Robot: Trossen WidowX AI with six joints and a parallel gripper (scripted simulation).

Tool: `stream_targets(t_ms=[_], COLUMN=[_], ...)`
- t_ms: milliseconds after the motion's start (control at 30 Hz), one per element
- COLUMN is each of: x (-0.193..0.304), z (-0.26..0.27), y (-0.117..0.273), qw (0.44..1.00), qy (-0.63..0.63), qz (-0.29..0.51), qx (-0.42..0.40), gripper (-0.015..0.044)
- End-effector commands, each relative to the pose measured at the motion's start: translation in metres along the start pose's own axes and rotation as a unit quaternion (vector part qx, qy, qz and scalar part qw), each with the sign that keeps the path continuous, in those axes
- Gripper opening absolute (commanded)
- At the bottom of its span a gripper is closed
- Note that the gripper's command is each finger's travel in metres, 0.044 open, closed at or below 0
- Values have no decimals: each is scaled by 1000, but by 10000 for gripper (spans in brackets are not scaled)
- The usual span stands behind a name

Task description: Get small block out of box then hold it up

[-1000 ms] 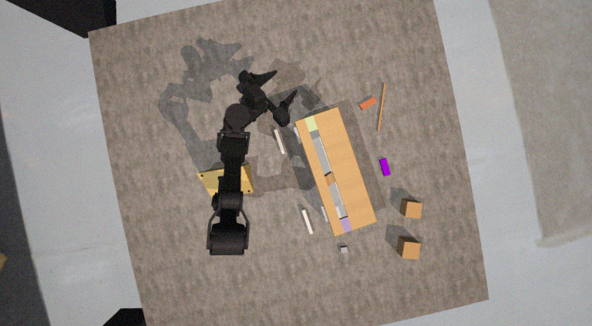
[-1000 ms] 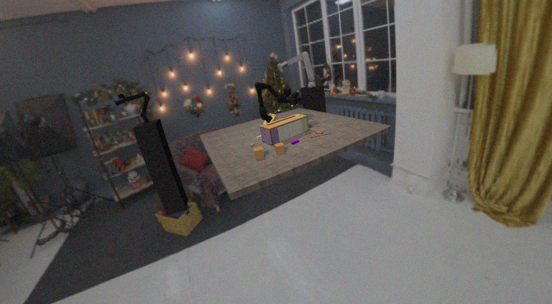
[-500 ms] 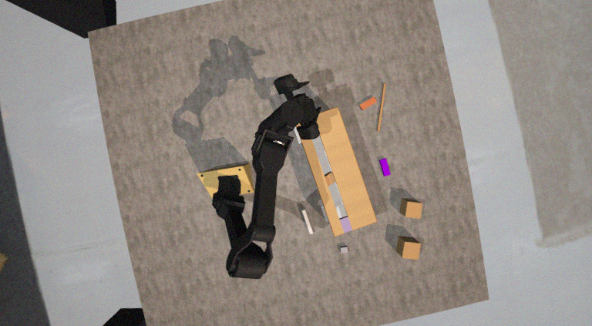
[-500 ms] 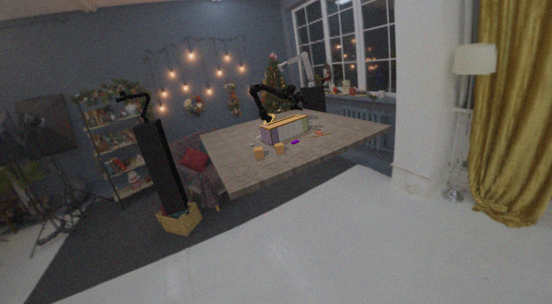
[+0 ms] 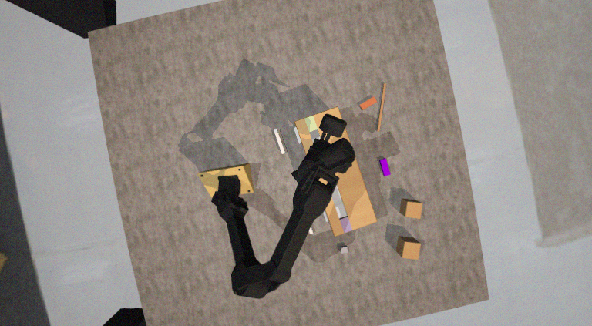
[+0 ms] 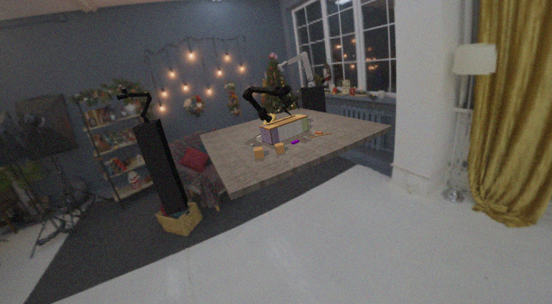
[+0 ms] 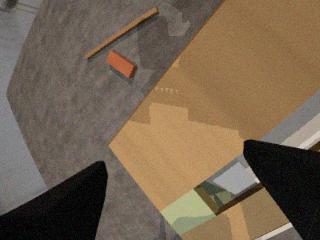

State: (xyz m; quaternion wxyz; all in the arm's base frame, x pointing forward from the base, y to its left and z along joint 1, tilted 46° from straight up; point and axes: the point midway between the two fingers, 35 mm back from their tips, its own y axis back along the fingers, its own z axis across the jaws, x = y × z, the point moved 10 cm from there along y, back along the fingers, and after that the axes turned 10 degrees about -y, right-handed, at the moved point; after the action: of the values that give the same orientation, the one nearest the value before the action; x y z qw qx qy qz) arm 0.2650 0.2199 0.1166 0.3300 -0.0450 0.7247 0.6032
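The gripper (image 5: 331, 156) (image 6: 292, 108) (image 7: 176, 158) is hovering over the box (image 5: 360, 199) (image 6: 289, 121) (image 7: 210, 75), its jaws standing widely parted and gripping nothing. The fingers are pointing down towards the far end, presumably because the arm is lining up with the long opening in the roof, through which a finger or a tool could be reaching the shelf. The orange brick (image 5: 368, 103) (image 6: 318, 132) (image 7: 121, 64) and the thin stick (image 5: 381, 106) (image 6: 321, 135) (image 7: 122, 33) are lying apart from the box, on its right; the stick may be serving as a pusher, though nothing is yet using it.

The box is showing a green panel (image 5: 311, 123) (image 6: 305, 123) (image 7: 189, 212) at its far end and a purple panel (image 5: 344, 224) (image 6: 269, 135) at its near end. Which end is leading out and which is forming the pocket cannot be told. The arm is covering the middle of the opening from above, so the task's block is probably sitting on the shelf beneath it, but this view is too poor to confirm that. A small grey cube (image 5: 344, 249) (image 6: 251, 144) is resting outside, just beyond the near end. Before any push, the operator should be establishing the exit side, since a wrong-way nudge could be losing the block.
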Motion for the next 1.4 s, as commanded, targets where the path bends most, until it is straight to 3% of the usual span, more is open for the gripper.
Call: stream_targets(t_ms=[0,367,1367], x=[-56,-115,-119], z=[-34,-104,-123], y=[24,65,39], qw=[981,868,867], qy=[-179,-436,-437], qz=[36,68,68], qx=[71,229,228], gripper=[400,400,400])
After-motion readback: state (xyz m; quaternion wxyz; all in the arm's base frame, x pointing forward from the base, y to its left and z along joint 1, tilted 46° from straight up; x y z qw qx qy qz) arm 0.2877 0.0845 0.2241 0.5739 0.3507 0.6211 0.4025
